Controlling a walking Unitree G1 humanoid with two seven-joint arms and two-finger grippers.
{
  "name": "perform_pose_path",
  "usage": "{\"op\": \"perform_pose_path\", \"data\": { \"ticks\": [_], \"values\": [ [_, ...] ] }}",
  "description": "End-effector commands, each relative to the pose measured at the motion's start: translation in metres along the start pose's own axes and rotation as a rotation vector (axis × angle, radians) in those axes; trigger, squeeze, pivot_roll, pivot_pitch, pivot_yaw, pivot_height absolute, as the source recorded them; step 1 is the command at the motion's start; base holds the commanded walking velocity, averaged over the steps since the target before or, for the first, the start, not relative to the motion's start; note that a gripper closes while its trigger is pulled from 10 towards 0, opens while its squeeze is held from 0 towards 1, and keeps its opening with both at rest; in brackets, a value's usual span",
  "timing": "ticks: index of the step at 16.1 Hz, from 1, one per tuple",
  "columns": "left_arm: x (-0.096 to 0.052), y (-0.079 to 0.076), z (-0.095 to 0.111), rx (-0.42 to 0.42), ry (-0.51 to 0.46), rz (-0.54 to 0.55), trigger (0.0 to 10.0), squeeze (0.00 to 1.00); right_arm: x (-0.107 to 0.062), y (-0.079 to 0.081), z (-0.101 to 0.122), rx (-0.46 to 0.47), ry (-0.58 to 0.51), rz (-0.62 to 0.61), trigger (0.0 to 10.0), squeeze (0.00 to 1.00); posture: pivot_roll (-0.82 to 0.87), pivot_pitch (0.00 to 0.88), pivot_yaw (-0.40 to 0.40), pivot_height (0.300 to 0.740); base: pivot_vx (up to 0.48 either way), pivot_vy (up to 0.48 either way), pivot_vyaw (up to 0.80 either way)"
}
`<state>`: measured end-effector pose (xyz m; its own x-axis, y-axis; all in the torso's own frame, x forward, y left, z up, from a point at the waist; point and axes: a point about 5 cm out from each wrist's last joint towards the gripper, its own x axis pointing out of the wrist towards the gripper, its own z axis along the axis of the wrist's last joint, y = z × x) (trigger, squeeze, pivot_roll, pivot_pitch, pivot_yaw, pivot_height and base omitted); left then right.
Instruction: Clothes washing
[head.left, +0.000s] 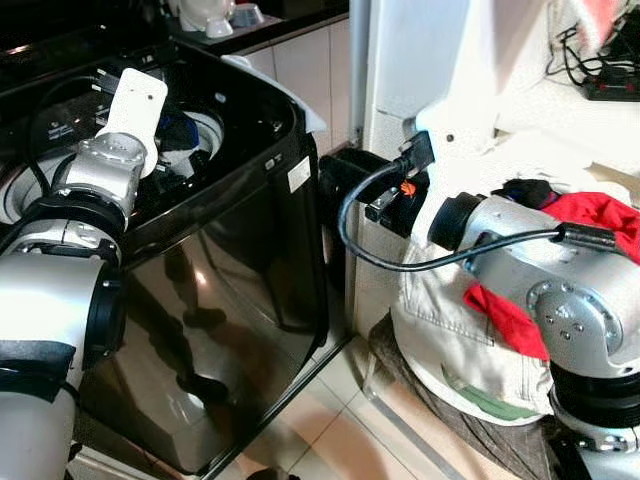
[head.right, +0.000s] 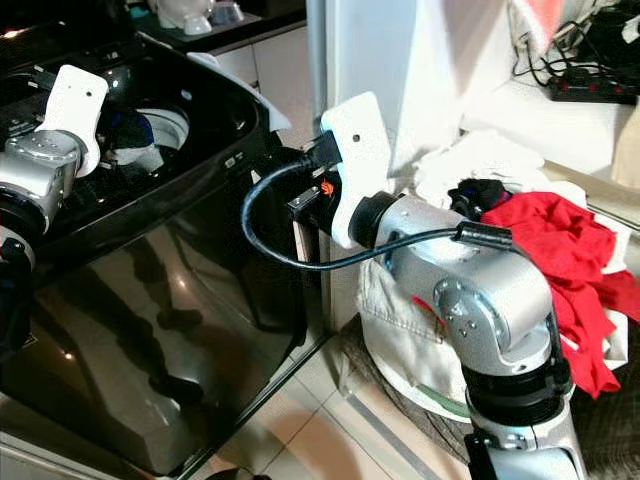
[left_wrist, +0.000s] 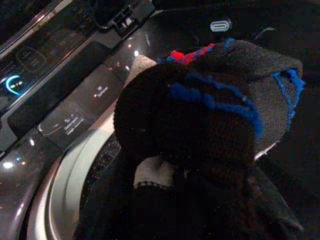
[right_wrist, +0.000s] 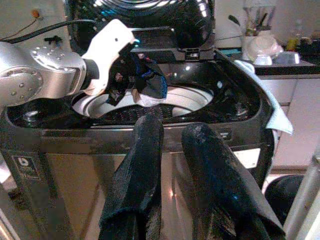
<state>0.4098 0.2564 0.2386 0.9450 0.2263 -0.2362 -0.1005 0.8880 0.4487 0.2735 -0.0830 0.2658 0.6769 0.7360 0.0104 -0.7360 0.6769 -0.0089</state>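
L pincer (right_wrist: 131, 75) clamped on dark blue-trimmed knit garment (left_wrist: 210, 115), held over washer (head.left: 230, 260) drum opening, prob for dropping in. R pincer (right_wrist: 175, 145) apart, empty, parked facing washer; red clothes (head.right: 560, 250) piled behind.

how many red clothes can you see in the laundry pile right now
1: a red garment lies on top of the laundry pile beside the washing machine, by the robot's right arm. More red pieces may be hidden under it.

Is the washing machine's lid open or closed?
Open. The lid stands up behind the washing machine, and the round white drum shows.
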Motion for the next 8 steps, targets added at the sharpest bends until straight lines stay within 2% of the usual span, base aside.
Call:
{"op": "perform_pose_path", "data": {
  "ticks": [1, 8],
  "values": [
    [-0.0012, 0.008, 0.0057, -0.032, -0.004, 0.019, 10.0, 1.0, -0.0013, 0.0044, 0.0, 0.0, 0.005, 0.009, 10.0, 0.0, -0.15, 0.0, 0.139, 0.74, 0.0, 0.0, 0.0],
    [-0.0014, 0.0084, 0.0044, -0.067, 0.025, 0.008, 10.0, 1.0, -0.0056, 0.0035, -0.0027, -0.004, 0.029, -0.002, 10.0, 0.0, -0.15, 0.0, 0.141, 0.74, 0.0, 0.0, 0.0]
  ]
}}
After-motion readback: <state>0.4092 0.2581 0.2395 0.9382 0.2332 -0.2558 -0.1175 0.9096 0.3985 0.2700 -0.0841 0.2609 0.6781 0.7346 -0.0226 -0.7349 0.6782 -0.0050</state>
